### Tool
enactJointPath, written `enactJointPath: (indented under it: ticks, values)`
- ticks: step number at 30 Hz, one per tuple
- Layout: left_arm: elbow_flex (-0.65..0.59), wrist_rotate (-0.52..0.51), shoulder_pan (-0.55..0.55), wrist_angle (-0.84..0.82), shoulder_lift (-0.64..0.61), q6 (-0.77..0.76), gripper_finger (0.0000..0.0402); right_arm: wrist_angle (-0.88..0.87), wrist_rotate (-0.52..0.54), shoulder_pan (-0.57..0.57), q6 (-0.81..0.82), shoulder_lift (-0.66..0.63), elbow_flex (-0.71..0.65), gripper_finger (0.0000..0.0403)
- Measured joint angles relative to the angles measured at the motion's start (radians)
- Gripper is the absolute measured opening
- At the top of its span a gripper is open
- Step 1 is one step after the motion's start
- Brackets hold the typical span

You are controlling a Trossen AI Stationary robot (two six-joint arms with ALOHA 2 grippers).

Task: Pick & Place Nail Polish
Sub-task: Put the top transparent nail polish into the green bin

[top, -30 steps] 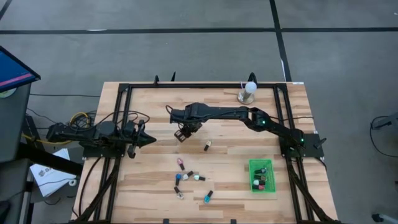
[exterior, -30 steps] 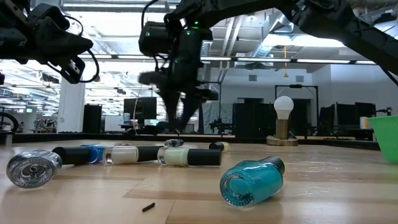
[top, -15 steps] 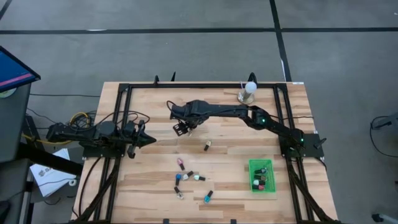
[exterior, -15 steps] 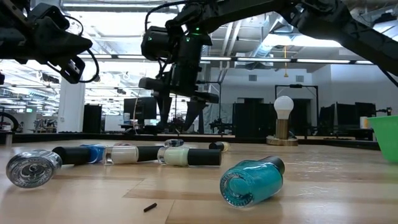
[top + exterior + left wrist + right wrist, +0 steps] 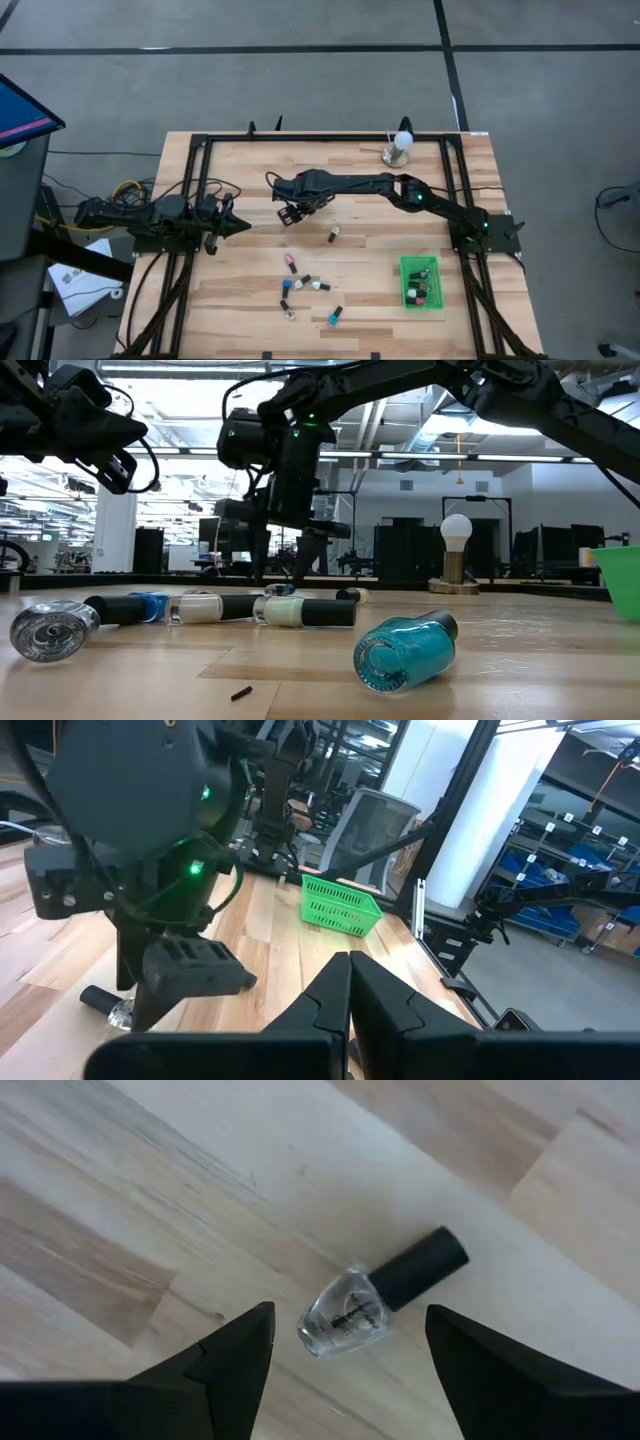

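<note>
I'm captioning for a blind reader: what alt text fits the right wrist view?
A clear nail polish bottle with a black cap lies on its side on the wooden table, seen between the two dark fingers of the open right gripper above it.

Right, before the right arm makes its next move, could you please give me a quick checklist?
1. Right claw open: ok.
2. Clear bottle lying flat between that claw's fingers in the right wrist view: ok.
3. Claw low enough to close on the bottle: cannot tell.
4. Green basket has bare space for another bottle: ok.
5. Left claw parked by the table's left edge, away from the bottle: ok.
</note>
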Motion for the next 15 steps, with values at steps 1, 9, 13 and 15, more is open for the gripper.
enactJointPath:
  ticks: [1,9,13,15]
  values:
    - [0.000,0.000,0.000,0.000,0.000,0.000,0.0001,-0.004,-0.002,-0.002,0.001,0.000,0.000,0.0247]
    - [0.000,0.001,0.000,0.000,0.000,0.000,0.0001,-0.023,-0.047,-0.012,-0.022,0.024,0.002,0.0182]
    - [0.000,0.001,0.000,0.000,0.000,-0.002,0.0001,-0.035,-0.080,-0.005,-0.063,0.038,0.003,0.0160]
    - [0.000,0.001,0.000,0.000,0.001,-0.002,0.0001,-0.039,-0.085,-0.003,-0.084,0.043,0.005,0.0154]
